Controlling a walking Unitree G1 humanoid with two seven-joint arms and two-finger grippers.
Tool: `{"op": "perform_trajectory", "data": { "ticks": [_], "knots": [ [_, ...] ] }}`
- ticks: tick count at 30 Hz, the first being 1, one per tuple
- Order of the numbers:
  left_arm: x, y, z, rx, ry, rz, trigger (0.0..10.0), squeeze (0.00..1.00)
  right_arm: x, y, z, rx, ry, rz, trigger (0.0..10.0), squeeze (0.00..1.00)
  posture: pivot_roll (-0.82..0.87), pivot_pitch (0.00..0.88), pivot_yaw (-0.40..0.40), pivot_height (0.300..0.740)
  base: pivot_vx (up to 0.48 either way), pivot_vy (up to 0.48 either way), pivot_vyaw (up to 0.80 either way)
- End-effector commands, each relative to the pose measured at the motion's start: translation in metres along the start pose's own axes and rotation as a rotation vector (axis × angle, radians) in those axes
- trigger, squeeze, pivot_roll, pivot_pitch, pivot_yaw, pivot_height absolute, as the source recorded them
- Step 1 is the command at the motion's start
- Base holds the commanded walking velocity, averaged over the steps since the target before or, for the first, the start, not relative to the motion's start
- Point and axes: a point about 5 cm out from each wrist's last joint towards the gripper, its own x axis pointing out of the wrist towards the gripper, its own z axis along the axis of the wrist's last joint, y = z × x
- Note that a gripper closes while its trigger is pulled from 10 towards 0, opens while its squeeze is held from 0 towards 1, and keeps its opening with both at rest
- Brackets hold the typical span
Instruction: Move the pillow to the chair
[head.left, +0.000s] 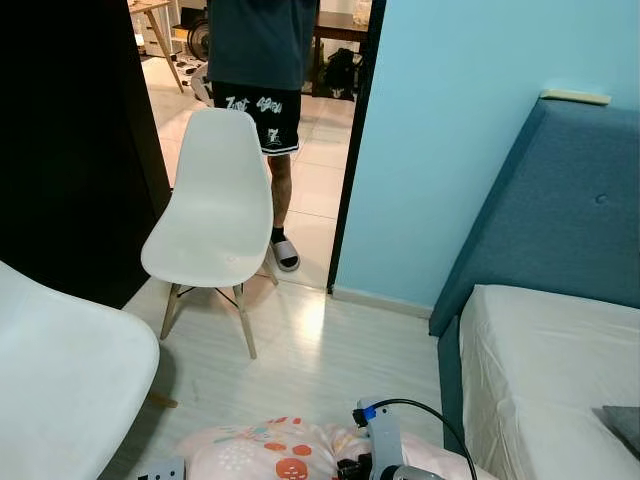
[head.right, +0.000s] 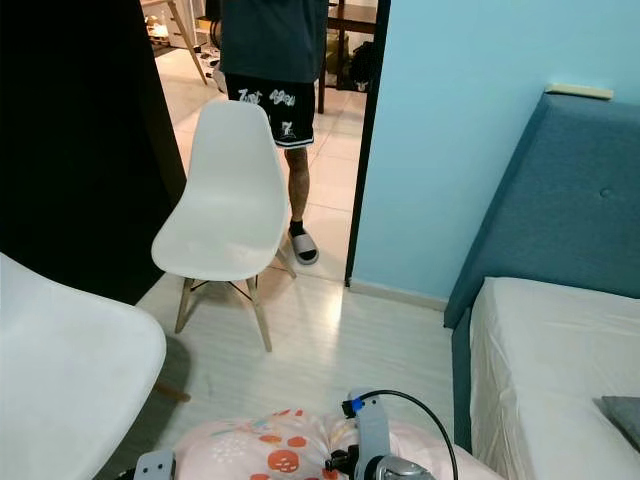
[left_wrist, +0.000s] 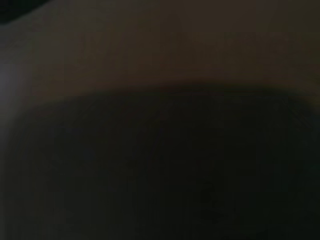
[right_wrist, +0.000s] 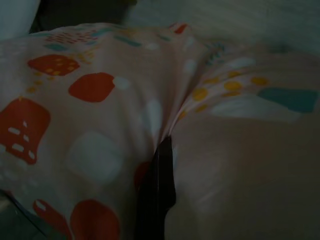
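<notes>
The pillow (head.left: 262, 450) is pale pink with orange and white patches. It sits low in front of me, between my two arms, above the light wooden floor. My right gripper (right_wrist: 161, 150) is pressed into a fold of the pillow (right_wrist: 100, 115), with a black finger (right_wrist: 156, 195) buried in the fabric. My right wrist (head.left: 385, 445) rests on top of the pillow. My left wrist (head.left: 160, 468) shows at the pillow's left edge, and the left wrist view is nearly black. A white shell chair (head.left: 215, 200) on wooden legs stands ahead to the left, its seat bare.
A second white chair seat (head.left: 60, 370) is close on my left. A person (head.left: 262, 60) in dark shorts and slippers stands in the doorway behind the far chair. A bed (head.left: 545, 370) with a blue headboard (head.left: 560, 210) fills the right side. A light blue wall (head.left: 450, 130) is ahead.
</notes>
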Motion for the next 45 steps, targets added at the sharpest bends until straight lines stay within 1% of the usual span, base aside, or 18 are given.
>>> {"op": "perform_trajectory", "data": {
  "ticks": [1,12,16,22,25,30,32,33,36,38,42,45],
  "knots": [
    [0.000,-0.004,-0.002,0.015,0.011,-0.013,10.0,0.00,0.000,0.001,0.001,-0.025,0.005,0.008,10.0,0.00,0.06,0.005,-0.081,0.740,0.000,0.000,0.00],
    [0.001,-0.004,0.000,0.034,0.011,-0.025,10.0,0.00,0.000,0.001,0.001,0.002,-0.010,-0.004,10.0,0.00,0.05,0.016,-0.072,0.740,0.000,0.000,0.00],
    [-0.001,-0.006,-0.007,0.066,0.036,-0.035,10.0,0.00,0.000,-0.001,-0.002,-0.004,0.000,-0.023,10.0,0.00,0.05,0.018,-0.067,0.740,0.000,0.000,0.00],
    [-0.002,-0.005,-0.014,0.057,0.055,-0.042,10.0,0.00,-0.001,-0.002,-0.003,-0.007,0.004,-0.025,10.0,0.00,0.04,0.019,-0.070,0.740,0.000,0.000,0.00],
    [-0.003,-0.005,-0.016,0.057,0.063,-0.043,10.0,0.00,-0.001,-0.003,-0.002,-0.023,0.005,-0.026,10.0,0.00,0.04,0.020,-0.068,0.740,0.000,0.000,0.00],
    [-0.003,-0.006,-0.015,0.062,0.065,-0.046,10.0,0.00,-0.001,-0.003,-0.002,-0.025,0.002,-0.023,10.0,0.00,0.04,0.021,-0.075,0.740,0.000,0.000,0.00],
    [-0.002,-0.006,-0.014,0.051,0.056,-0.046,10.0,0.00,-0.001,-0.003,-0.001,-0.030,-0.001,-0.019,10.0,0.00,0.04,0.017,-0.077,0.740,0.000,0.000,0.00],
    [-0.002,-0.007,-0.014,0.051,0.056,-0.049,10.0,0.00,-0.001,-0.003,-0.001,-0.031,-0.003,-0.015,10.0,0.00,0.04,0.018,-0.064,0.740,0.000,0.000,0.00],
    [-0.002,-0.009,-0.013,0.080,0.060,-0.060,10.0,0.00,-0.002,-0.003,-0.002,-0.023,-0.002,-0.014,10.0,0.00,0.04,0.018,-0.074,0.740,0.000,0.000,0.00],
    [-0.001,-0.009,-0.011,0.062,0.052,-0.057,10.0,0.00,-0.002,-0.004,-0.002,-0.023,0.001,-0.019,10.0,0.00,0.03,0.018,-0.065,0.740,0.000,0.000,0.00],
    [-0.001,-0.010,-0.010,0.073,0.055,-0.062,10.0,0.00,-0.002,-0.004,-0.001,-0.025,-0.001,-0.020,10.0,0.00,0.03,0.016,-0.068,0.740,0.000,0.000,0.00],
    [-0.001,-0.010,-0.009,0.064,0.052,-0.061,10.0,0.00,-0.002,-0.005,-0.001,-0.016,-0.003,-0.031,10.0,0.00,0.03,0.009,-0.068,0.740,0.000,0.000,0.00]
  ]
}}
